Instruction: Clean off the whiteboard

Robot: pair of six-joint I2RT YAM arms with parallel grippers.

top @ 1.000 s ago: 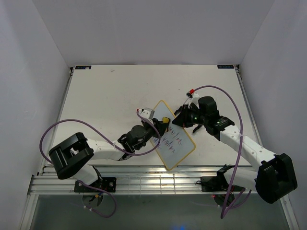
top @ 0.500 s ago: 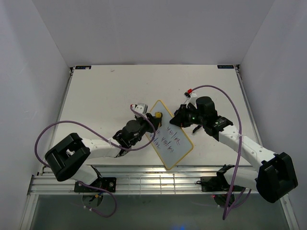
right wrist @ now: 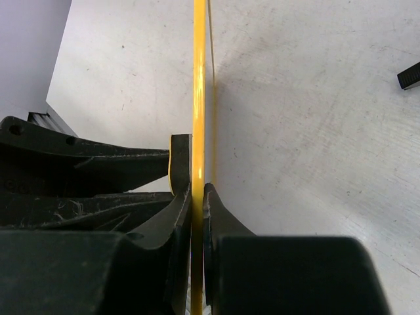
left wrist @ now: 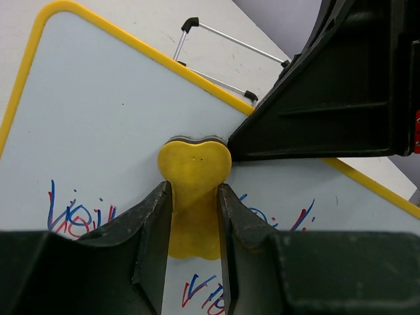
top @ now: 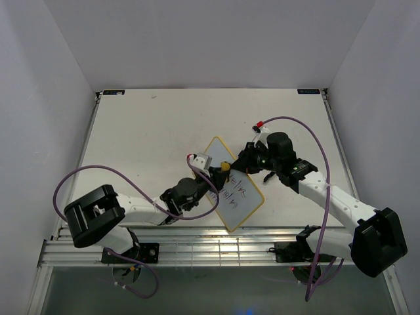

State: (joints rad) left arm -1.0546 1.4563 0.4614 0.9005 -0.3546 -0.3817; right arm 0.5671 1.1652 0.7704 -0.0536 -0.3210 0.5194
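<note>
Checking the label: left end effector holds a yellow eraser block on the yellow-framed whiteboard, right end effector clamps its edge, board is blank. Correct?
Not blank: the left wrist view shows red and blue handwriting on the yellow-framed whiteboard beside the yellow eraser block. The left end effector does hold it; the right end effector does clamp the edge.

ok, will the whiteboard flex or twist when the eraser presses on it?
Probably stiff: the whiteboard shows a dead-straight yellow edge in the right wrist view. It may pivot, though, since the right gripper pinches only one rim. Likely light: that thin pinch seems to hold it while the eraser in the left gripper presses its face.
</note>
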